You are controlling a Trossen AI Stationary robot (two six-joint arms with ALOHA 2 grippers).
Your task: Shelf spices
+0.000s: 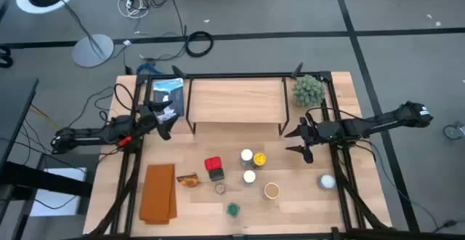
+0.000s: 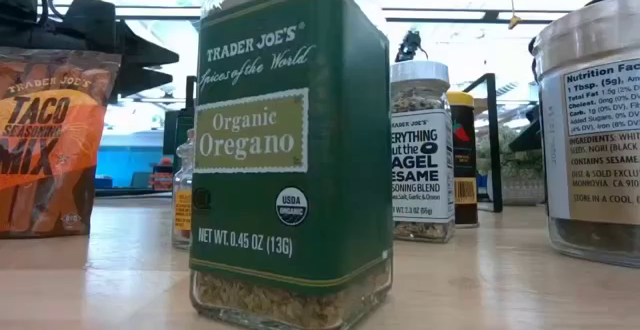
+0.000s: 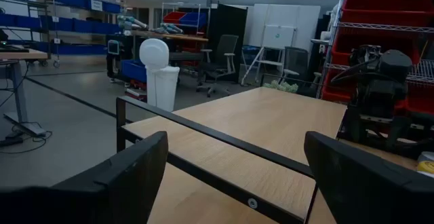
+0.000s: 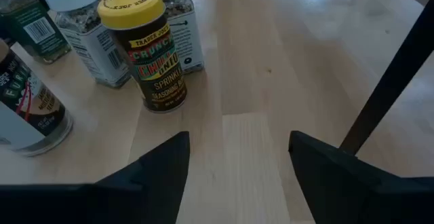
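The spices stand in a cluster on the table in front of the shelf (image 1: 236, 102): a red tin (image 1: 213, 166), white-capped jars (image 1: 246, 156), a yellow-lidded jar (image 1: 259, 158), a tan-lidded jar (image 1: 271, 190) and a green-lidded oregano jar (image 1: 232, 209) (image 2: 290, 150). The shelf's wooden board is bare. My left gripper (image 1: 163, 120) hovers open at the shelf's left end and looks across the board (image 3: 271, 125). My right gripper (image 1: 299, 140) hovers open at the shelf's right front leg. It tips down toward the yellow-lidded jar (image 4: 146, 47) and touches nothing.
A spiky green plant ball (image 1: 308, 89) sits by the shelf's right rear corner, a blue packet (image 1: 167, 94) to its left. An orange cloth (image 1: 158, 193) and a taco seasoning packet (image 2: 50, 140) lie front left. A white dome (image 1: 326, 182) sits front right.
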